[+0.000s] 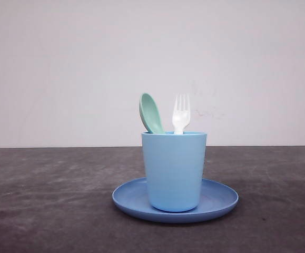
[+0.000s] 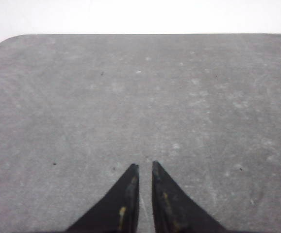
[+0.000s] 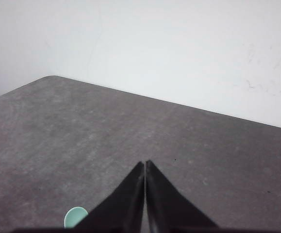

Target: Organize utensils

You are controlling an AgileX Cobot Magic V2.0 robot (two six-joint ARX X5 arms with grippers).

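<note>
A mint-green spoon (image 1: 151, 113) and a white fork (image 1: 180, 114) stand upright in the light blue cup (image 1: 174, 169), heads up above its rim, spoon on the left and fork on the right. The cup stands on the round blue plate (image 1: 220, 199). In the left wrist view my left gripper (image 2: 144, 164) hangs over bare table, its jaws nearly together with only a thin slit and nothing in it. My right gripper (image 3: 144, 162) is shut and empty; the spoon (image 3: 75, 216) bowl peeks out beside its fingers.
The dark grey table (image 1: 47, 200) spreads bare to both sides of the plate. A white wall (image 1: 62, 68) stands behind it. A rounded table corner (image 2: 9, 41) appears in the left wrist view.
</note>
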